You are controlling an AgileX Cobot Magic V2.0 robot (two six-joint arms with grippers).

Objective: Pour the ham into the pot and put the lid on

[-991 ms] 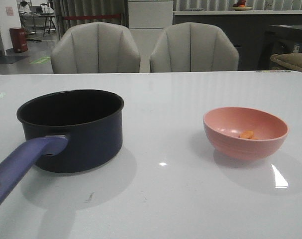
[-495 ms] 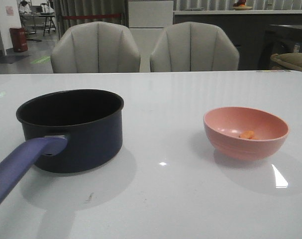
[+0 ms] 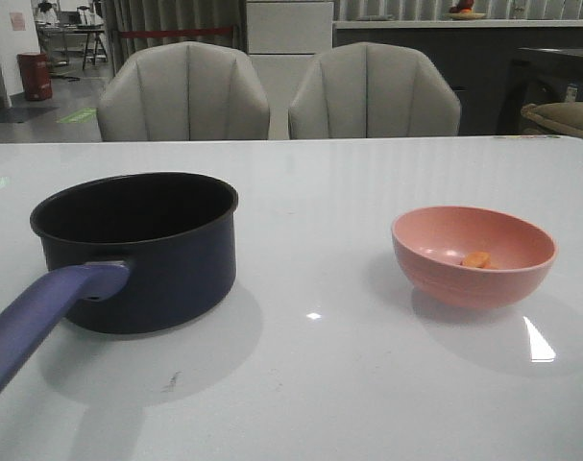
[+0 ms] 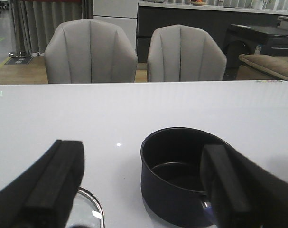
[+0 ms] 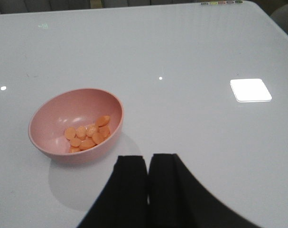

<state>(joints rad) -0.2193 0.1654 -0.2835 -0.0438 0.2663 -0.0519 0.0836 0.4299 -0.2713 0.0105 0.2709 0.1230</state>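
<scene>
A pink bowl (image 5: 75, 125) sits on the white counter (image 5: 181, 52), holding a heap of orange ham (image 5: 88, 134) slices. The right gripper (image 5: 148, 178) hangs well above the counter, its two black fingers partly closed.

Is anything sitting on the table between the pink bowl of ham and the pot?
Nothing visible does. In the front view only bare white table lies between the pink bowl holding the ham and the open pot.
</scene>
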